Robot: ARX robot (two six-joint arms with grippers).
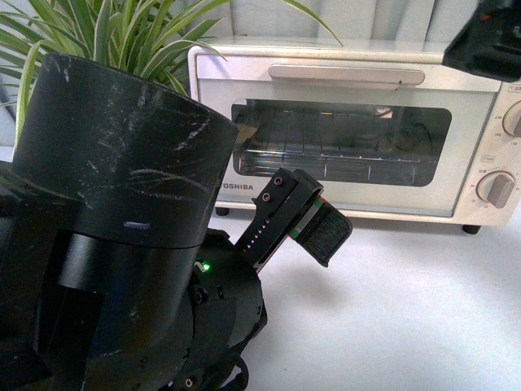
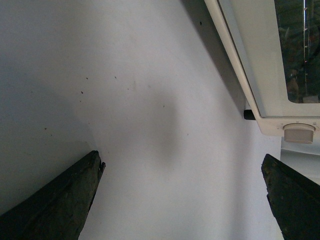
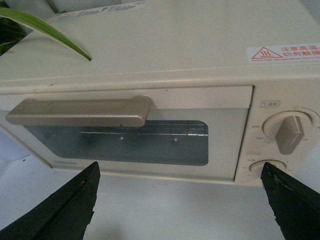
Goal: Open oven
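Note:
The cream-white oven (image 1: 358, 183) stands at the back of the white table, door shut, with its bar handle (image 1: 346, 75) along the top and a wire rack behind the glass. My left gripper (image 1: 305, 224) is open and empty, low in front of the door's lower left. The left wrist view shows the oven's bottom edge (image 2: 260, 95) and one knob (image 2: 299, 133). My right gripper (image 3: 180, 170) is open and empty, above and in front of the oven, facing the handle (image 3: 80, 111) and knobs (image 3: 289, 131). Only a piece of the right arm (image 1: 488, 37) shows in the front view.
A striped-leaf plant (image 1: 106, 32) stands left of the oven, one leaf over its top (image 3: 45, 27). My left arm's black body (image 1: 114, 220) fills the front view's left side. White tabletop (image 1: 407, 309) lies before the oven.

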